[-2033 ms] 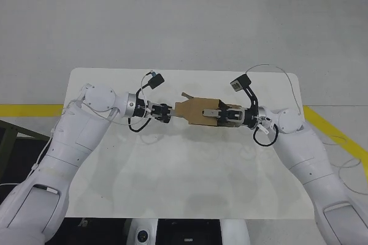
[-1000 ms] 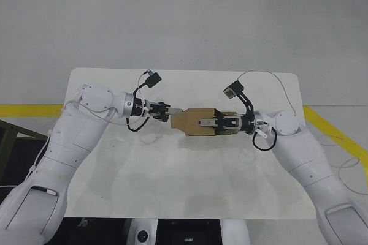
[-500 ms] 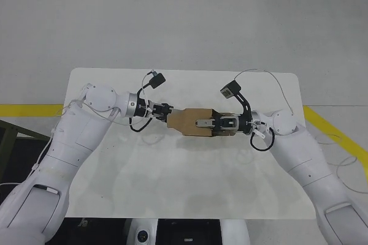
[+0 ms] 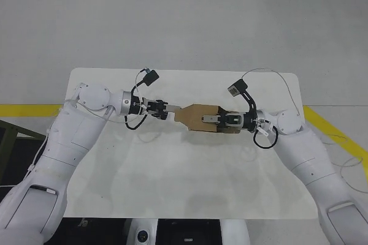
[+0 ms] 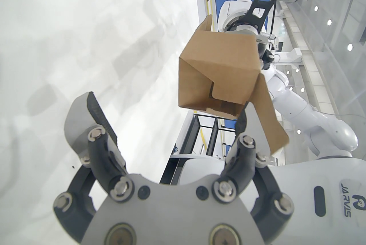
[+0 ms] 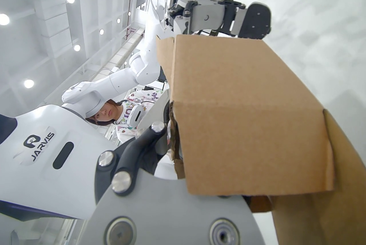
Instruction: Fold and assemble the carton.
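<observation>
Here the right gripper [image 4: 224, 119] pinches the carton [image 4: 201, 116] wall, the left gripper [image 5: 167, 111] spread beside its loose flap [image 5: 268, 120]; a hard push could twist it free.

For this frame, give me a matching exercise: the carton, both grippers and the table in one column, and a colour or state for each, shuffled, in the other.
Things:
1. carton
2. left gripper
3. right gripper
4. table

States:
A. white, under both arms
B. open, facing the carton's folded end
C. brown, with one flap standing loose
D. clamped on the carton

Pairs: 1-C, 2-B, 3-D, 4-A
</observation>
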Robot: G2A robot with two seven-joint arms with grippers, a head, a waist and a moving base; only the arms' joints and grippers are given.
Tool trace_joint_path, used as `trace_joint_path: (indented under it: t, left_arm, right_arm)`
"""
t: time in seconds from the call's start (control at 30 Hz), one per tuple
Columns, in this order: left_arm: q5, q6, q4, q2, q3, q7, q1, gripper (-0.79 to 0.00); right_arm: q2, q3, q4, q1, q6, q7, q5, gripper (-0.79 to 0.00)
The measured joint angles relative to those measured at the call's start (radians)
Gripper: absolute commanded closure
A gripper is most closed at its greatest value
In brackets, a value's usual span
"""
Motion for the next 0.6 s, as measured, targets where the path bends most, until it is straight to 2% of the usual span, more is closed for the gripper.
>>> trace_joint_path:
  t: [0.27,0.43,0.6]
  left_arm:
    - [0.002,0.018,-0.085,0.017,-0.044,-0.001,0.028,-0.785]
    - [0.075,0.044,-0.133,0.020,-0.024,-0.005,0.029,-0.785]
    - [0.116,0.078,-0.129,0.018,-0.006,0.017,0.022,-0.785]
  right_arm:
    - [-0.002,-0.001,0.052,0.013,-0.013,-0.013,-0.049,0.000]
    - [-0.011,-0.012,0.055,0.022,-0.017,-0.017,-0.062,0.000]
    - [-0.016,-0.011,0.053,0.025,-0.017,-0.017,-0.060,0.000]
